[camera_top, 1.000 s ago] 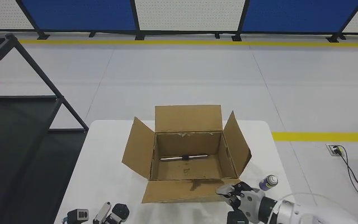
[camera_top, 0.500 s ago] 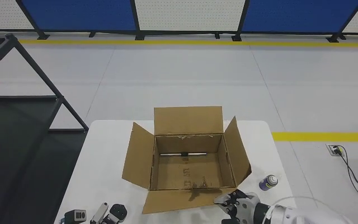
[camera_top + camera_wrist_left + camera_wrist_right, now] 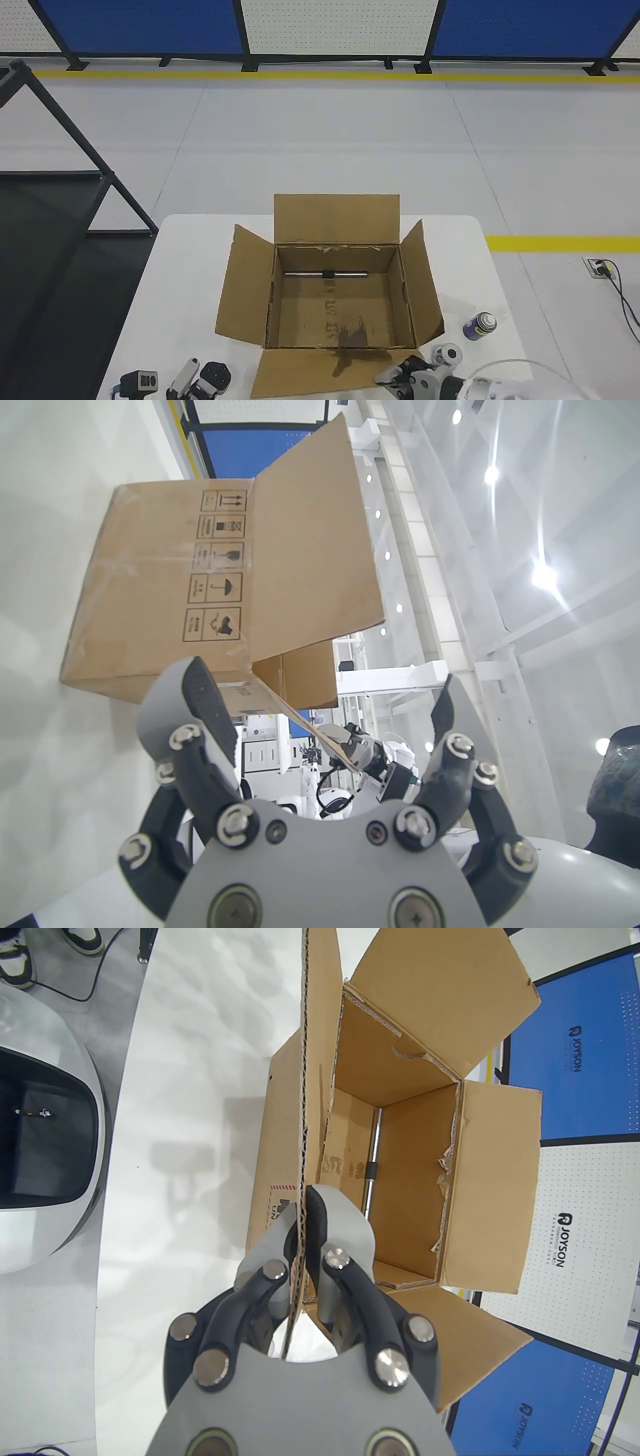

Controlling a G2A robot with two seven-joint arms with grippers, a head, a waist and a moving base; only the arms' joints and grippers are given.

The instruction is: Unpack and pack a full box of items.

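Pulled nearer, the box (image 3: pixel 338 290) follows my right gripper (image 3: pixel 301 1205), clamped on its near flap (image 3: pixel 312 1078); my left gripper (image 3: pixel 322 680) hangs open.

Grey fingers (image 3: pixel 350 1228); black linkages (image 3: pixel 370 1303) — perhaps rubber pads (image 3: pixel 207 700).

Your right gripper (image 3: pixel 301 1208) has the near flap (image 3: pixel 310 370) between its fingers; just beyond stands the box (image 3: pixel 250 285), a rod (image 3: pixel 325 272) inside along its far wall (a bottle (image 3: pixel 480 325) stands on the table (image 3: pixel 190 300), off to the gripper's right).
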